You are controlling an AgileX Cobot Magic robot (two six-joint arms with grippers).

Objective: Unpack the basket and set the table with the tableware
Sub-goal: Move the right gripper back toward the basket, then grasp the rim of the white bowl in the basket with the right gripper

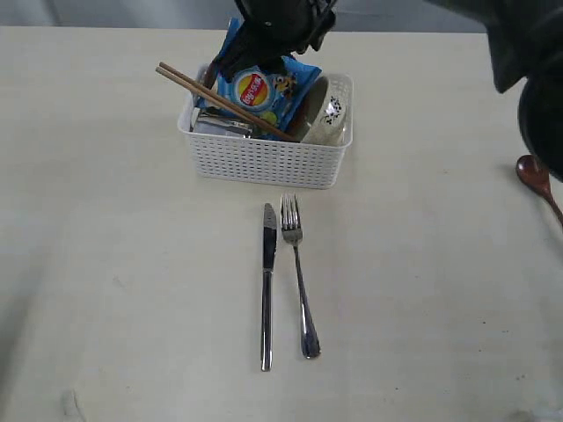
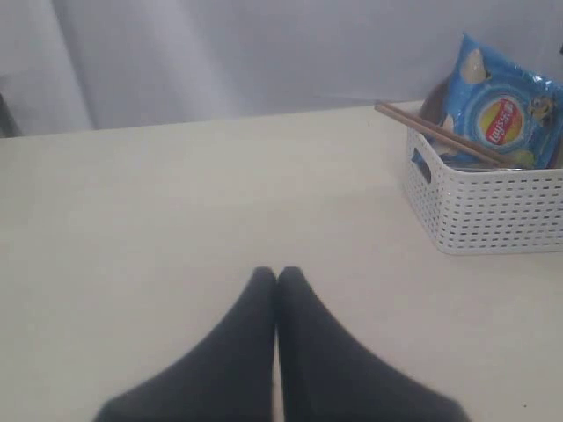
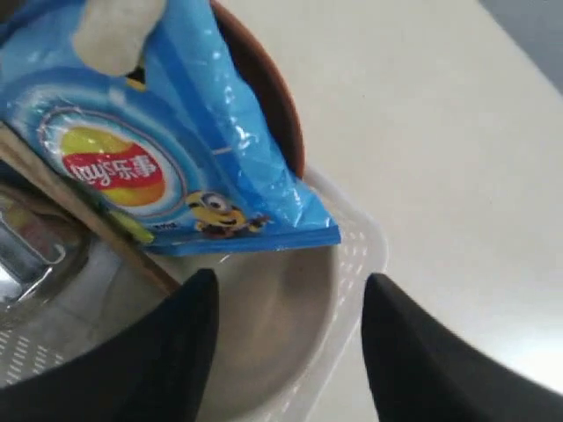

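Observation:
The white basket (image 1: 264, 158) stands at the table's (image 1: 123, 264) far middle. It holds wooden chopsticks (image 1: 220, 98), an off-white bowl (image 1: 327, 110), a steel cup (image 3: 26, 255) and a reddish-brown plate (image 3: 268, 97) behind a blue chip bag (image 1: 259, 88). A knife (image 1: 267, 281) and a fork (image 1: 297, 272) lie side by side in front of the basket. A dark spoon (image 1: 538, 180) lies at the right edge. My right gripper (image 3: 286, 294) hangs open over the bowl (image 3: 281, 325) and the basket's rim (image 3: 361, 237). My left gripper (image 2: 277, 277) is shut and empty above bare table.
In the left wrist view the basket (image 2: 493, 207) stands some way off to one side of my left gripper. The right arm (image 1: 528, 70) reaches in dark from the upper right of the exterior view. A grey wall rises behind the table.

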